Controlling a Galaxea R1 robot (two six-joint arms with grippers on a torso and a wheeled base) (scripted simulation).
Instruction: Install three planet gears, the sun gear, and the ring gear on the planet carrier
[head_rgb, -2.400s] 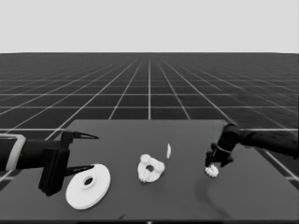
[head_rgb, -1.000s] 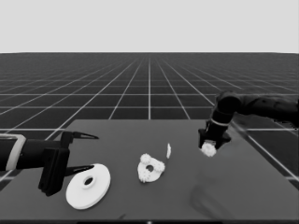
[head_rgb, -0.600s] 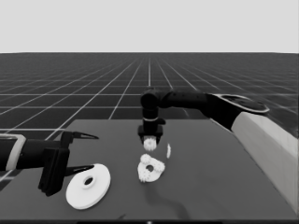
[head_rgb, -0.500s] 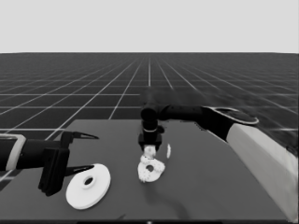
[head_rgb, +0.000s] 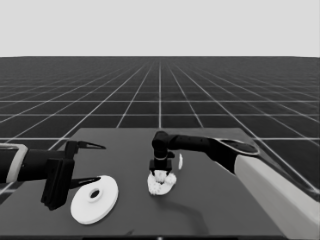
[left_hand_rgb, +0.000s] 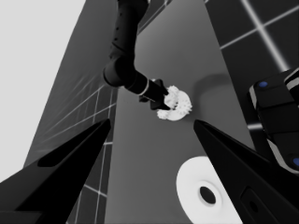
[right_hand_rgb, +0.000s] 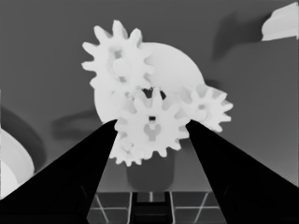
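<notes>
On table (head_rgb: 235, 200), right gripper (right_hand_rgb: 152, 130) holds gear (right_hand_rgb: 150, 128) above smaller round part (right_hand_rgb: 180, 70); unmeshed teeth could jam it.

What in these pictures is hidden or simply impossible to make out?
- Smaller round part: right wrist view, largely covered by gears; the gear between the right gripper's fingers hides its centre and whether that gear is seated.
- Gear count: head view, the cluster merges into one blob.
- Larger round part: left wrist view, cut by the bottom edge, partly behind the parked left gripper's finger.
</notes>
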